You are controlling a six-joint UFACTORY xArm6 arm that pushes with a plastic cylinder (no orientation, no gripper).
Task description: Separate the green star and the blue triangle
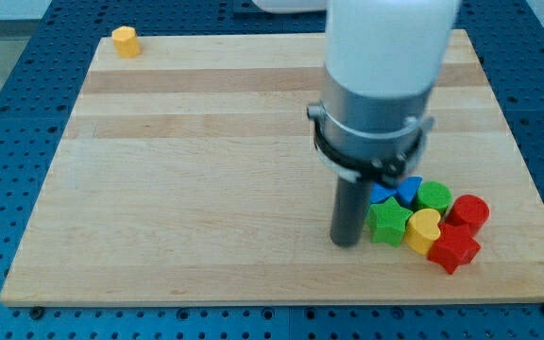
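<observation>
No text, label, brand, number or sign can be read anywhere in the camera view. The wooden board (206, 142) shows only its plain grain, the blocks clustered at the lower right of the frame have bare coloured faces, and the white and grey arm housing (381, 66) at the upper middle carries no legible marking. The blue perforated surface (8, 57) around the board is likewise unmarked.
</observation>
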